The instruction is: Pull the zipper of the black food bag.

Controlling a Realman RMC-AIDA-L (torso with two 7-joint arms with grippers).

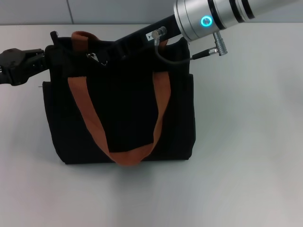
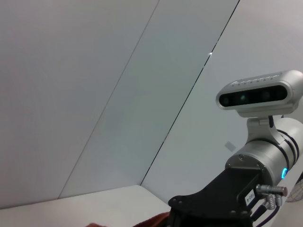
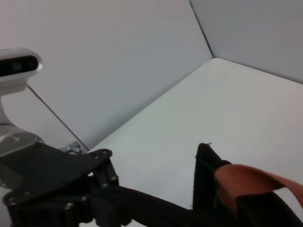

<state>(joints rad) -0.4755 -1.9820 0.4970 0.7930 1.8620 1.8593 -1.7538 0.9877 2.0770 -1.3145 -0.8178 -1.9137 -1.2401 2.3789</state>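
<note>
Silver metal glints at the top edge of the bag, where the small teardrop-shaped zipper pull [image 1: 96, 58] lies on the black zip track, near the bag's left end and just beside the rear strap. It belongs to the large, boxy black fabric food bag [image 1: 123, 113], which stands upright in the middle of the white counter [image 1: 246, 142] with its flat front pocket panel facing the head camera. Two orange-brown webbing loop handles [image 1: 90, 118] hang from the bag: the front one droops down over the pocket panel in a wide U reaching almost to the bag's base, and the rear one shows only as a short arc above the top edge. The right claw [image 1: 111, 53] reaches in from the upper right along the top of the bag, its black body lying over the opening with its tip close to the zipper pull; I cannot tell whether its fingers are apart or closed, nor whether they touch the pull. Behind it runs the silver right arm [image 1: 222, 16] with a glowing cyan ring and a black cable looping off a metal plug. The left claw [image 1: 45, 56] sits at the bag's upper left corner, right against the fabric; it is pinching the bag's edge. A pale grey wall [image 1: 33, 12] stands behind the counter.
</note>
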